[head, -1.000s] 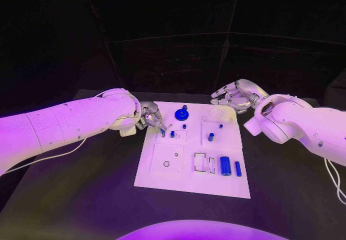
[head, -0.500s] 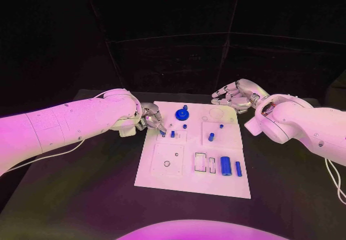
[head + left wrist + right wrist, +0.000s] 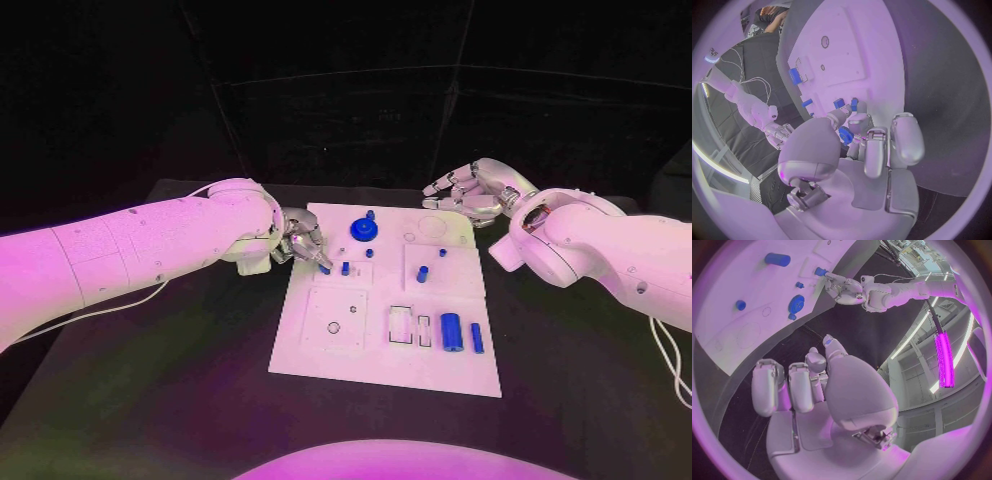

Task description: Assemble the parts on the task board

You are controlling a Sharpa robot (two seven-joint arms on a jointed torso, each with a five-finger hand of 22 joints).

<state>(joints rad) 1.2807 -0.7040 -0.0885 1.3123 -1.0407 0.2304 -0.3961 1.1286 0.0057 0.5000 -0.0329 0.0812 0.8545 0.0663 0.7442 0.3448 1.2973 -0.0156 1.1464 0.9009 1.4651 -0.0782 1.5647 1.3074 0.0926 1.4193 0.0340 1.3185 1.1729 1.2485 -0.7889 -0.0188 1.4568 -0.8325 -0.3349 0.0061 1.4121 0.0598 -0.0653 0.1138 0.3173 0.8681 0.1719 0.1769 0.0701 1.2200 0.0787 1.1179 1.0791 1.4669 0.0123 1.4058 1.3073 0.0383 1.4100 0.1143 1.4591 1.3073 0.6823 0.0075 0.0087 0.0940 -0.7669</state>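
left hand point(image 3: 302, 240): I've got it parked at the task board's left edge, near the far-left corner. Fingers are bunched together with the tips down by a small blue peg point(image 3: 326, 267). From my wrist cam there's a blue bit right at the fingertips, but honestly I can't tell if it's pinched or just touched.

right hand point(image 3: 470, 193): hanging over the board's far-right corner, fingers loosely curled and a bit apart, nothing in them as far as I can see.

task board point(image 3: 361, 350): white plate, sits mid tabletop, long side running away from me.

round blue knob point(image 3: 364, 229): at the far edge of the board, roughly centre, with a little blue stub just beyond it.

small pegs: the one by my left fingertips plus another blue peg point(image 3: 345, 267) just beside it, both standing in the board's far-left part. A further blue peg point(image 3: 421, 273) stands toward the right side.

blue cylinder point(image 3: 450, 332): lying flat near the board's right edge, in the nearer half, with a thinner blue bar point(image 3: 476, 337) right beside it on the edge side.

recesses: a rectangular slot pair point(image 3: 410, 326) sits just left of the cylinder.
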